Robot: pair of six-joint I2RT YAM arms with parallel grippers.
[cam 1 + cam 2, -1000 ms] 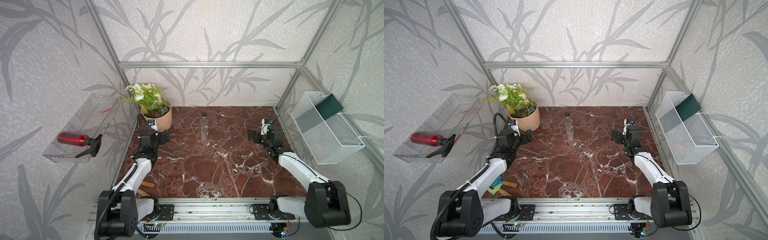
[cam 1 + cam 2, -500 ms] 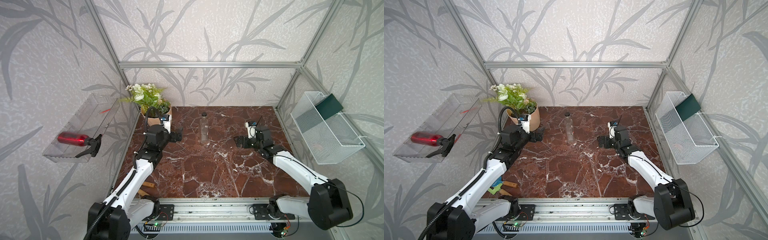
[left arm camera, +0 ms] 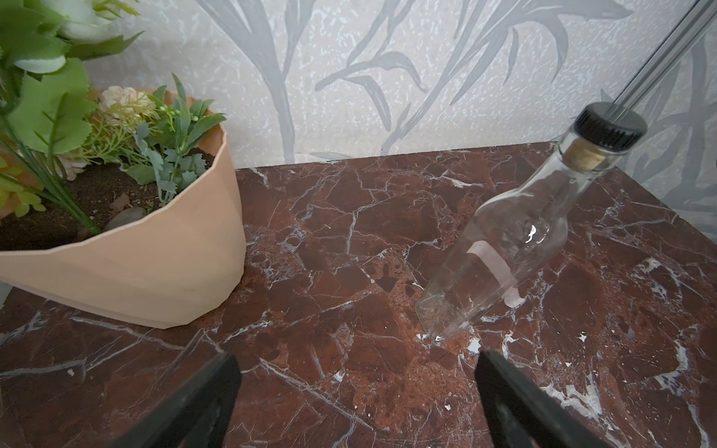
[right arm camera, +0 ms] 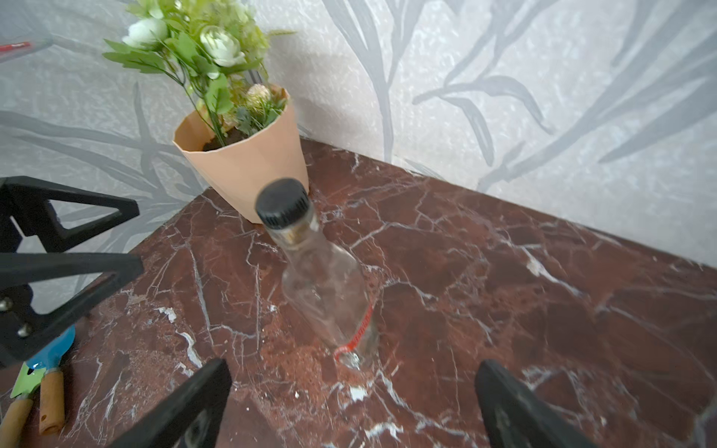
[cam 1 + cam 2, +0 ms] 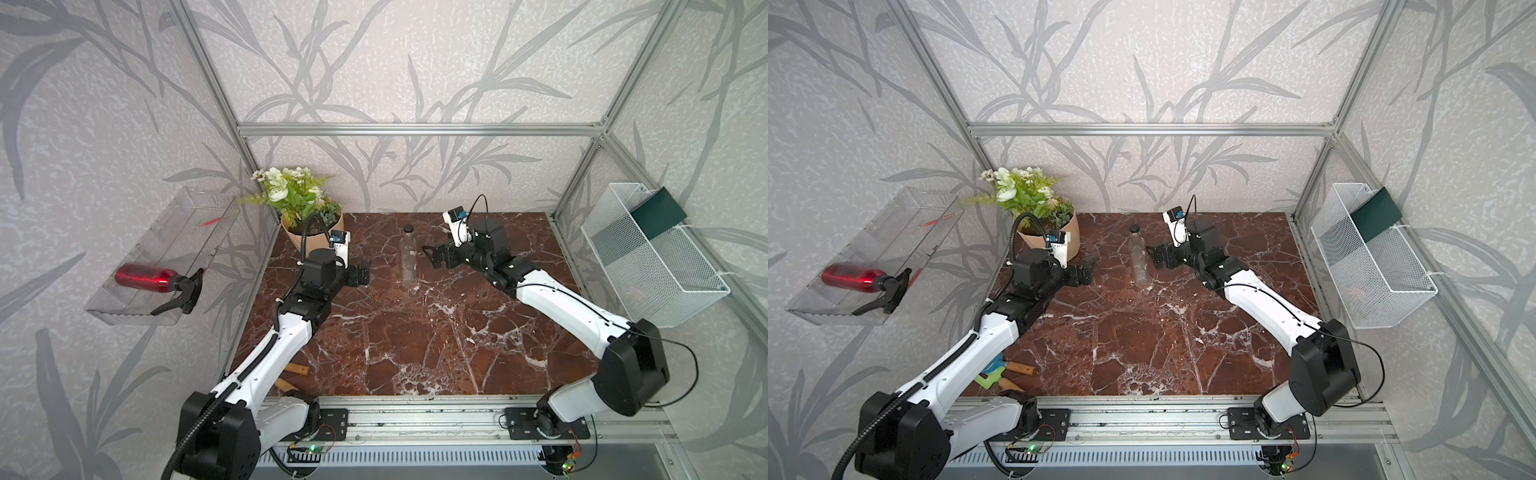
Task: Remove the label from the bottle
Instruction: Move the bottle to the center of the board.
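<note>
A clear, black-capped bottle (image 5: 408, 259) is shown upright on the red-brown marble desk (image 5: 415, 353) between the empty, wide-open left hand (image 5: 365, 272) and right hand (image 5: 430, 257). Judged rigid, slippery and breakable, it is best clamped at the shoulder, above the small white label (image 3: 489, 258).

The label (image 3: 489, 258) on the bottle (image 5: 408, 266) is too small to tell in both top views, the left arm (image 5: 963, 355) hides part of the garden tools (image 5: 1017, 368), and the right wrist view blurs the cap (image 4: 282, 202).

White arm links (image 5: 286, 341), black joints (image 5: 631, 370), black cables (image 5: 304, 237), black fingers (image 3: 203, 395).
</note>
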